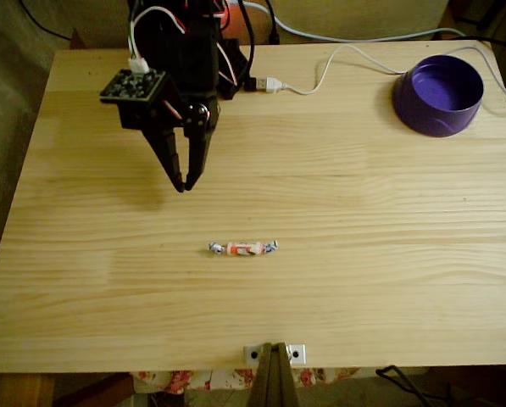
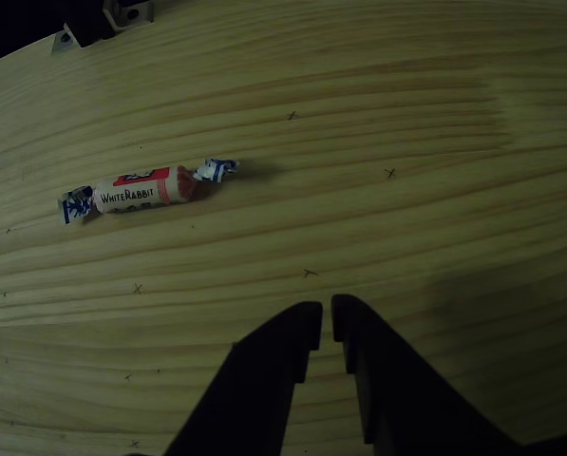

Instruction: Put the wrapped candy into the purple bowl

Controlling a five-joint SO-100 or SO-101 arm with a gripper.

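Other view: wrapped candy [image 2: 142, 191] reads "White Rabbit".

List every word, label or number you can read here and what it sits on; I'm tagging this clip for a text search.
"WHITE RABBIT": printed in dark letters on the white part of the wrapped candy, read in the other view.
The red panel above that name carries more print, too blurred to read.
In the fixed view the wrapped candy is too small for any lettering to be read.
No readable text on the purple bowl, the wooden table or the end effector.
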